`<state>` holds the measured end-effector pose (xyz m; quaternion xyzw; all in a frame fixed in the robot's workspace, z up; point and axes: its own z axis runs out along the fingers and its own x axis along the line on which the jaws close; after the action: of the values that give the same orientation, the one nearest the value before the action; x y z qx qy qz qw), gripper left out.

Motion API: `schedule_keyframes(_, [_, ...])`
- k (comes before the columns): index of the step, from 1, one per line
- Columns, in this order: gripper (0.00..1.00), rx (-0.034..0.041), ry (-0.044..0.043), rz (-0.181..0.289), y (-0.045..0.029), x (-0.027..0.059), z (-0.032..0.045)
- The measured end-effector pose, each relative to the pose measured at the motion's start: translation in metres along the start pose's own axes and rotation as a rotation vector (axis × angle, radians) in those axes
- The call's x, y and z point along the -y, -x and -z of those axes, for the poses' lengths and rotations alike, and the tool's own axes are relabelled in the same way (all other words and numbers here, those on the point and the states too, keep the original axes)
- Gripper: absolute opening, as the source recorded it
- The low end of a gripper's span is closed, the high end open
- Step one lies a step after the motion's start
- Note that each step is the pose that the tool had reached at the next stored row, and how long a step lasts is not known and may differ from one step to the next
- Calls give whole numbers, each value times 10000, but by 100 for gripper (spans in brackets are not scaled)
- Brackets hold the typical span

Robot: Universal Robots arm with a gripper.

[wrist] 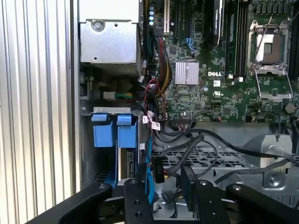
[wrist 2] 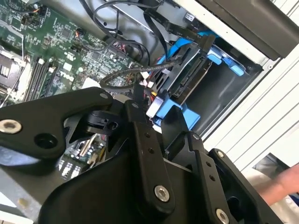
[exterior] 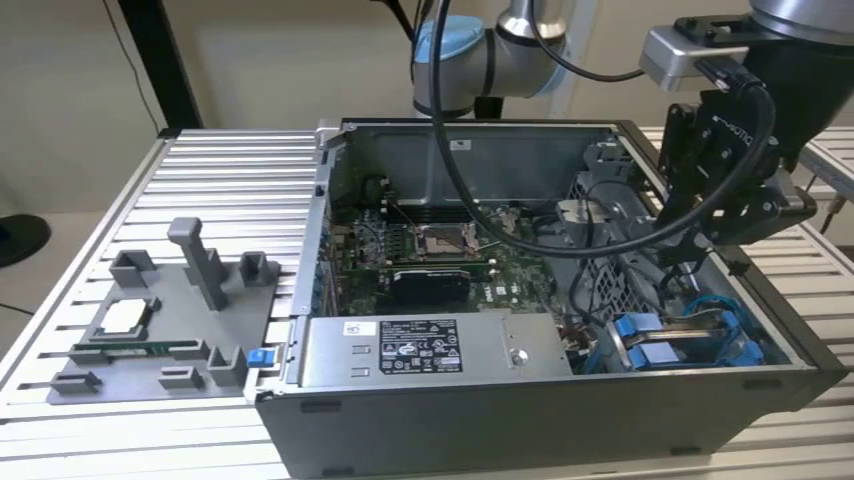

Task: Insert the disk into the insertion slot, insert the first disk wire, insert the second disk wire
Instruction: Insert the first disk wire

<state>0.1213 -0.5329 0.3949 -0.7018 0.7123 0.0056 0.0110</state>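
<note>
The disk sits seated in its bay at five o'clock of the case (blue carrier tabs upward). The gripper hangs at its twelve o'clock, claw released, straddling a black wire plug, apparently to reach it.

The gripper sat nearest, its black linkage in front and its two fingers standing apart just short of the disk, which lay in its blue carrier frame inside the case. Black cables looped from the green motherboard toward the disk, with a white connector near the fingertips. Beyond the case wall lay the ribbed aluminium table.
</note>
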Motion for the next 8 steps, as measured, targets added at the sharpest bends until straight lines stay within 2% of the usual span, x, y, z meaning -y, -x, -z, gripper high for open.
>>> schedule_keyframes(8, [100, -44, -1, 10, -43, -22, -29])
